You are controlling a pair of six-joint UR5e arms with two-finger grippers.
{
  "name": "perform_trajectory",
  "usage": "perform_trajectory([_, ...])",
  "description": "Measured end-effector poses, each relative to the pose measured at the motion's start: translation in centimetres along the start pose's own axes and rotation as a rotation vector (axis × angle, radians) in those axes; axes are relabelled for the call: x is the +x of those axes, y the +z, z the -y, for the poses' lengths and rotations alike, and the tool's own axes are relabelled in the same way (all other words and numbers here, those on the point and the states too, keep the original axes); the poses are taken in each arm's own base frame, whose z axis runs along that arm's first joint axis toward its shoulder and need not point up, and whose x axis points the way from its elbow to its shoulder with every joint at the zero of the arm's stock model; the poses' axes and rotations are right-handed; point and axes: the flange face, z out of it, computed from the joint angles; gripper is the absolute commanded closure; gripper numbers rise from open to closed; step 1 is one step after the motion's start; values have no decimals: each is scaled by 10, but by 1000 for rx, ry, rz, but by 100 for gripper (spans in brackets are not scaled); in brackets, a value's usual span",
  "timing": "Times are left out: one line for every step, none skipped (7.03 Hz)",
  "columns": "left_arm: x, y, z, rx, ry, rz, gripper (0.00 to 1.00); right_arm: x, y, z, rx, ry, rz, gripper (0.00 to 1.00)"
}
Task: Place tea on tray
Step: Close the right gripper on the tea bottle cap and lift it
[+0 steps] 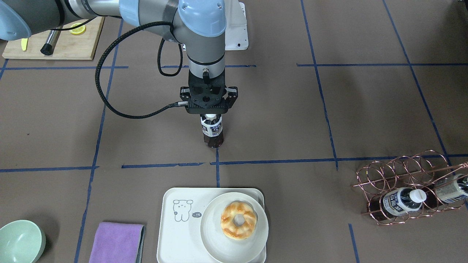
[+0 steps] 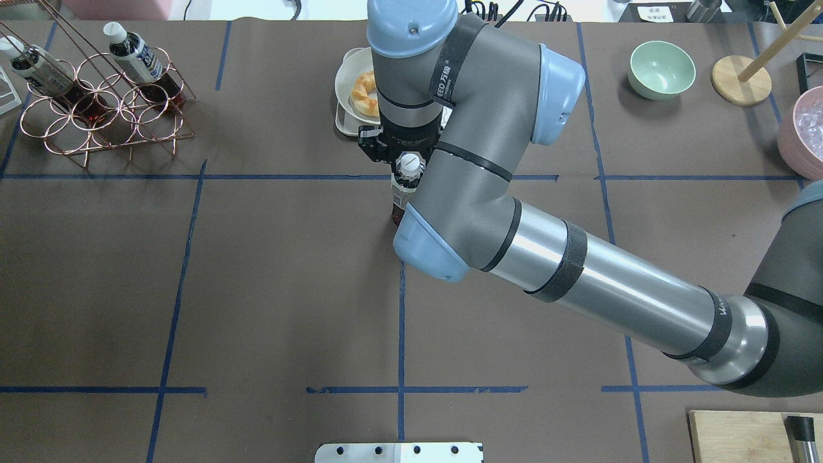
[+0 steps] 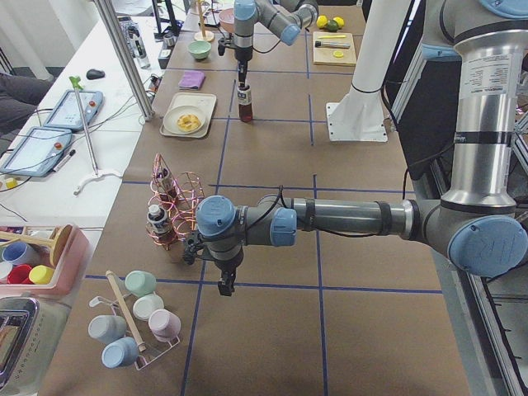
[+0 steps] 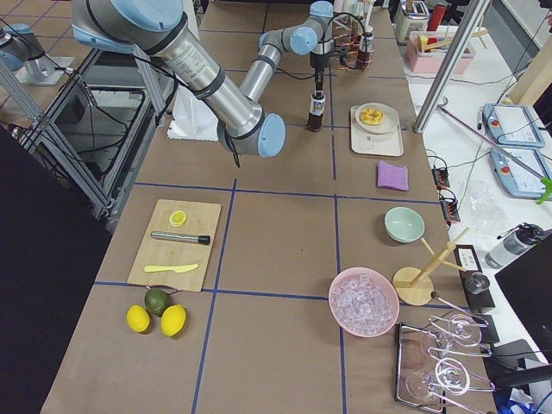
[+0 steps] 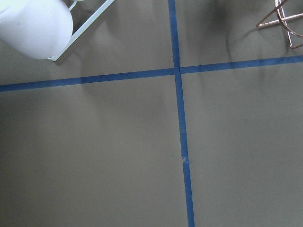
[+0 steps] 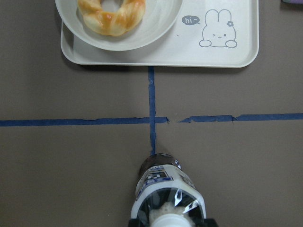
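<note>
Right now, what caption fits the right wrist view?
Right gripper is open around the cap of the tea, which stands upright on taped brown paper, short of the tray bearing a plated pastry.

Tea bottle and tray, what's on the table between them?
Between the tea bottle and tray: only bare table crossed by blue tape, clear in the right wrist view.

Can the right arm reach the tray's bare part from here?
Probably yes: only bare table lies between the right claw, open around the tea's cap, and the tray; the plate covers one side.

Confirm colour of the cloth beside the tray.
Purple; the cloth shows best in the front-facing view.
</note>
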Motion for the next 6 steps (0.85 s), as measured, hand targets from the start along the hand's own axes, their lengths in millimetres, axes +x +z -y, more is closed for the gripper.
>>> perform_trajectory([0, 0, 0, 0, 0, 0, 0, 0, -3, -4, -5, 0, -5, 49])
perform_trajectory([0, 0, 0, 0, 0, 0, 0, -3, -4, -8, -7, -4, -6, 49])
perform_trajectory([0, 0, 0, 0, 0, 0, 0, -7, -3, -12, -10, -10, -8, 48])
perform_trajectory([0, 0, 0, 0, 0, 0, 0, -8, 0, -13, -8, -15, -14, 47])
perform_trajectory([0, 0, 0, 0, 0, 0, 0, -8, 2, -12, -3, -24, -20, 46])
perform_trajectory([0, 0, 0, 0, 0, 0, 0, -8, 3, -11, 3, -34, -25, 46])
